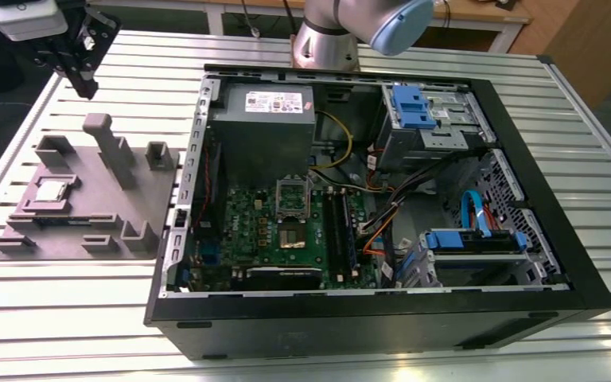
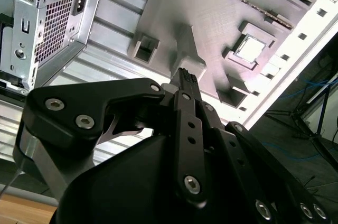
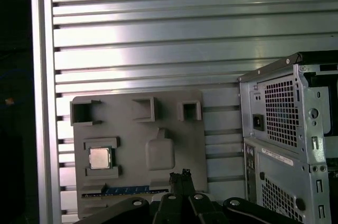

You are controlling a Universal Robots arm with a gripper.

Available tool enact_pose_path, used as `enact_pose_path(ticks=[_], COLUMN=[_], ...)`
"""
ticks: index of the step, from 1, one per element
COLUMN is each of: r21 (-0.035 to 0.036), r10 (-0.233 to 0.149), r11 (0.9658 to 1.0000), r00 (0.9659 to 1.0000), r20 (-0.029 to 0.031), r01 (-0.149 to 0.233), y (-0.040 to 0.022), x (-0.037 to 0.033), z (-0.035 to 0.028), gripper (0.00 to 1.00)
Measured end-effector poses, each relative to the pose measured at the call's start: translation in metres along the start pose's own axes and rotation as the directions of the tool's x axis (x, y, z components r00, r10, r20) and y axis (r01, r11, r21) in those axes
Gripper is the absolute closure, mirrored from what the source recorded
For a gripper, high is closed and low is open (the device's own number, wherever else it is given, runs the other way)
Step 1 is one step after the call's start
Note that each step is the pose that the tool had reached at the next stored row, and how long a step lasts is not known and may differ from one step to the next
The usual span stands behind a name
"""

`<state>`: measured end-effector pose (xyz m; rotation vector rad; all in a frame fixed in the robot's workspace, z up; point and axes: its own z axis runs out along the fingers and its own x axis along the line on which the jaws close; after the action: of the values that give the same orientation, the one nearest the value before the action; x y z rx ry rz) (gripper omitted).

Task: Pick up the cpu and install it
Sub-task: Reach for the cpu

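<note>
The cpu (image 1: 51, 191) is a small square chip with a shiny silver top. It lies flat in a recess of the grey holder plate (image 1: 29, 239) at the exterior view's left, and both wrist views show the cpu (image 2: 249, 48) (image 3: 99, 157) there. My gripper (image 1: 83, 83) hangs in the air above the table's far left corner, well above and behind the plate. Its fingertips (image 3: 179, 175) sit together with nothing between them, so the gripper (image 2: 186, 73) is shut and empty. The green motherboard (image 1: 284, 231) lies inside the open computer case (image 1: 391, 318).
A tall grey post (image 1: 109, 147) and several low blocks stand up from the holder plate. In the case are a grey power supply box (image 1: 263, 107), blue drive brackets (image 1: 412, 107) and loose cables (image 1: 391, 215). The arm's base (image 1: 327, 40) stands behind the case.
</note>
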<state>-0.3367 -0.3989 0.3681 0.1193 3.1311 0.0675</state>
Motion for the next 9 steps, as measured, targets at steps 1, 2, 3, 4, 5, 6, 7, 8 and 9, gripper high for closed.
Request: enact_pose_path(ticks=[1, 2, 3, 4, 5, 6, 7, 8, 9], r21=[0.0, 0.0, 0.0, 0.0, 0.0, 0.0, 0.0, 0.0, 0.0], r10=[0.0, 0.0, 0.0, 0.0, 0.0, 0.0, 0.0, 0.0, 0.0], r11=[1.0, 1.0, 1.0, 1.0, 1.0, 1.0, 1.0, 1.0, 1.0], r00=[1.0, 1.0, 1.0, 1.0, 1.0, 1.0, 1.0, 1.0, 1.0], r20=[0.0, 0.0, 0.0, 0.0, 0.0, 0.0, -0.0001, 0.0, 0.0], r01=[0.0, 0.0, 0.0, 0.0, 0.0, 0.0, 0.0, 0.0, 0.0], y=[0.0, 0.0, 0.0, -0.0001, -0.0001, -0.0001, -0.0001, -0.0001, -0.0001], x=[0.0002, 0.0004, 0.0007, 0.0009, 0.0011, 0.0013, 0.0015, 0.0018, 0.0019], z=[0.0, 0.0, 0.0, 0.0, 0.0, 0.0, 0.0, 0.0, 0.0], gripper=[0.9, 0.9, 0.9, 0.9, 0.9, 0.9, 0.9, 0.9, 0.9])
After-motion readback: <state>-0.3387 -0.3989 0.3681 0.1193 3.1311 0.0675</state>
